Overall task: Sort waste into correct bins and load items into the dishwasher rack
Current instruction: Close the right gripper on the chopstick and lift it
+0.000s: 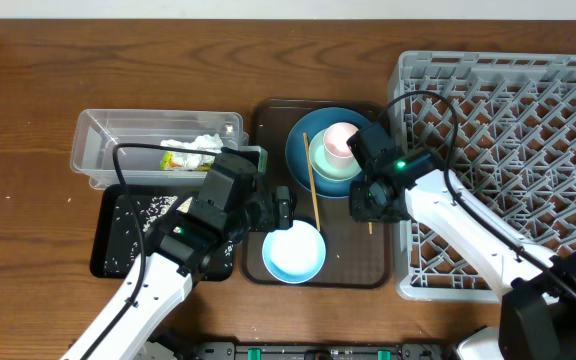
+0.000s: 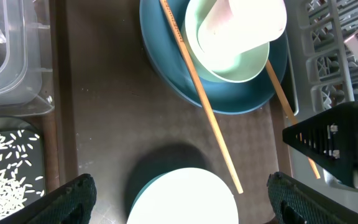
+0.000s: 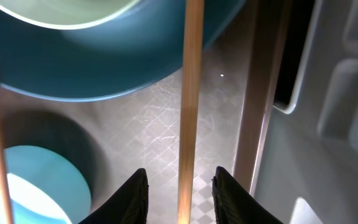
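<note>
Positions are all relative to the brown serving tray.

- My right pincer is low over the tray's right edge. The jaws are narrow, with one finger on each side of a chopstick. Tray surface shows between the stick and both fingers, so I'm straddling it, not clamped on it.
- That chopstick runs lengthwise along the tray's right edge, with its far end up on the dark-blue plate.
- My left pincer is spread wide and holds nothing. It hovers over the tray's near end, above the light-blue bowl. I can't tell how far it is above the bowl.
- The plate sits in the tray's far right part. The pale-green bowl is on it, and the white-pink cup is in the bowl.
- The other chopstick lies down the middle of the tray. Its far end is on the plate's left rim and its near end is by the light-blue bowl.
- The clear tub is off the tray's left side, toward the far end. It holds the napkin and the wrapper.
- The black tray is also off the left side, toward the near end. The rice grains are scattered in it.
- The rack stands just beside the tray's right side.
</note>
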`<state>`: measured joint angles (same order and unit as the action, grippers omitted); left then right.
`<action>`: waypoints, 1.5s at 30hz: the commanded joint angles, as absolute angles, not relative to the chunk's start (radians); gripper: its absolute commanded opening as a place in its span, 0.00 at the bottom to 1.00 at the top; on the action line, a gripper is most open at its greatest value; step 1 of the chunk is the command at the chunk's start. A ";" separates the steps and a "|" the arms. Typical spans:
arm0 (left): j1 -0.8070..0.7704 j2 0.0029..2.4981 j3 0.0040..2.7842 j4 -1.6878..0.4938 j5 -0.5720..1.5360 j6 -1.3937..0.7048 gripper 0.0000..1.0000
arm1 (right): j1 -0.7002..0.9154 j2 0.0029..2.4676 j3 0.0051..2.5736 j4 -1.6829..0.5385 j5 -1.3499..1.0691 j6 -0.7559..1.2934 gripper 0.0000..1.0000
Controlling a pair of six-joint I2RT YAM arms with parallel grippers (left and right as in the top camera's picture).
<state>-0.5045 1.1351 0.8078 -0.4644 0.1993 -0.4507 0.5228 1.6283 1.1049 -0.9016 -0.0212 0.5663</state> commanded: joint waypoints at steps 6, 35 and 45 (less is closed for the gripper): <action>-0.501 1.132 0.831 -0.467 0.193 -0.445 0.91 | 0.538 1.639 1.091 -0.893 -0.003 0.560 0.30; -0.501 1.132 0.831 -0.469 0.193 -0.445 0.91 | 0.518 1.607 1.137 -0.986 -0.007 0.544 0.01; -0.501 1.132 0.831 -0.470 0.193 -0.445 0.91 | 0.483 1.471 1.197 -1.037 0.020 0.545 0.01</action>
